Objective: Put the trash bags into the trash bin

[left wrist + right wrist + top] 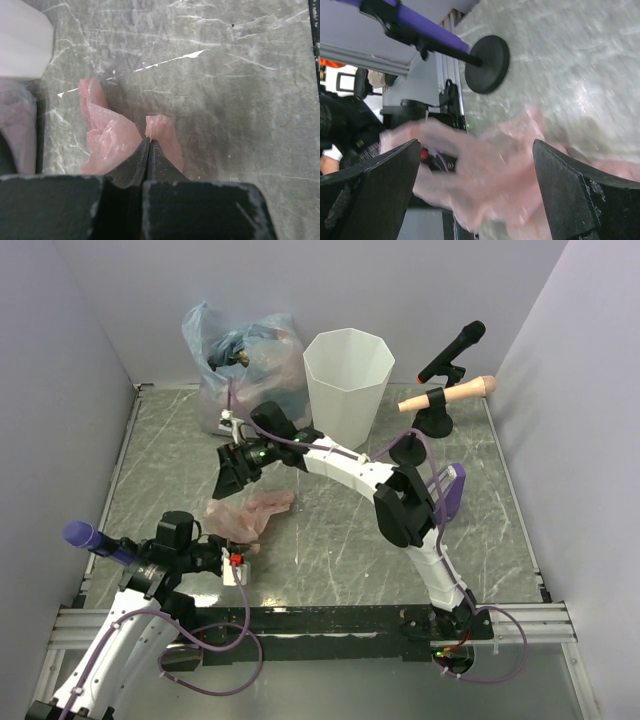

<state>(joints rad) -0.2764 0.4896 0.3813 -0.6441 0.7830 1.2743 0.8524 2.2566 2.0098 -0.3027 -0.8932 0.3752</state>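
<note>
A crumpled pink trash bag is held up over the marble table left of centre. My left gripper is at its near edge; in the left wrist view its jaws are shut with the pink bag bunched around the tips. My right gripper hangs open just above the bag's far side; in the right wrist view the blurred pink bag lies between the wide-apart fingers. The white faceted trash bin stands upright at the back centre; its corner shows in the left wrist view.
A stuffed clear-bluish bag stands left of the bin. A black microphone and a peach handle stand on a stand at back right. A purple holder is at right, and a purple stand at left, its base near the rail.
</note>
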